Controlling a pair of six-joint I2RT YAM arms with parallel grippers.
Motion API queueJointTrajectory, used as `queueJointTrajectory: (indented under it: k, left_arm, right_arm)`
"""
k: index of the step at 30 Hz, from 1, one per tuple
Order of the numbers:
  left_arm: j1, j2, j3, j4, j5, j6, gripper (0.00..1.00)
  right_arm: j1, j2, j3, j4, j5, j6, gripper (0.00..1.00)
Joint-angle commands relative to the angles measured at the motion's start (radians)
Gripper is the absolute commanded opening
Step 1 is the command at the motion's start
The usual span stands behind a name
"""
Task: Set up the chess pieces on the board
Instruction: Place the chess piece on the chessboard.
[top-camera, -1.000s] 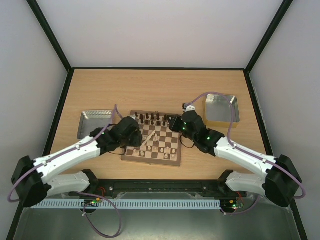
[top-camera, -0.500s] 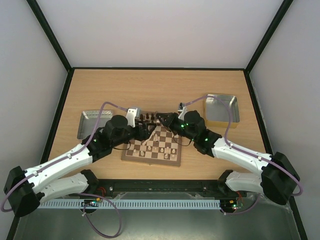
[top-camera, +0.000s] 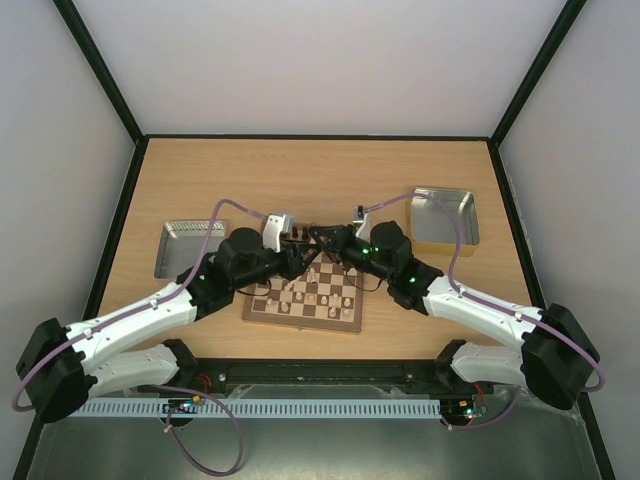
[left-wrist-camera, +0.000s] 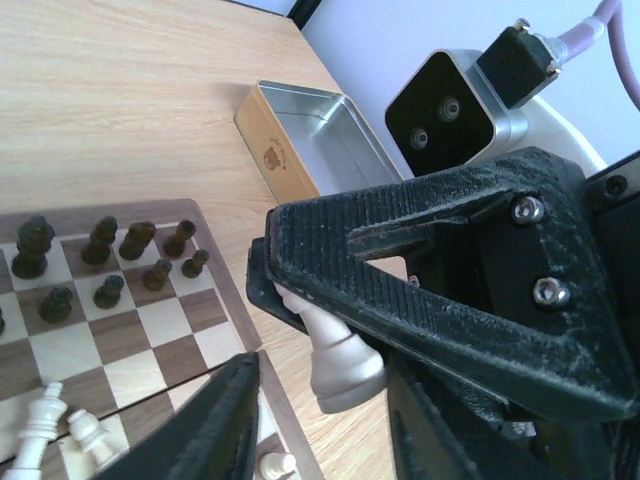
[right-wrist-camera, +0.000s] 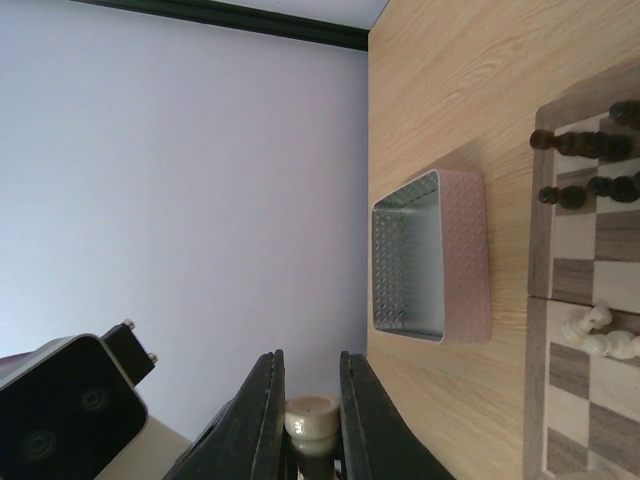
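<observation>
My right gripper is shut on a cream chess piece, held sideways above the far edge of the board. My left gripper faces it, jaws open on either side of the same piece; I cannot tell if they touch it. In the left wrist view the right gripper's black fingers clamp the piece's top. Several cream pieces stand or lie on the board's near half; they also show in the left wrist view and the right wrist view.
Dark brown chessmen stand in rows at the board's far edge, right below both grippers. A metal tray lies left of the board and a gold-sided one at the far right. Black frame posts border the table.
My left gripper has lifted off the board's left side and swung right toward the right gripper. The right gripper has moved left over the board's far edge with the cream piece.
</observation>
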Motion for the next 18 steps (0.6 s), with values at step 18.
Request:
queueJointTrajectory:
  k: [18]
  left_arm:
    - [0.047,-0.034,0.013,0.039,0.064,0.159,0.08]
  right_arm:
    - [0.007,-0.059,0.030,-0.146,-0.172,-0.250,0.15]
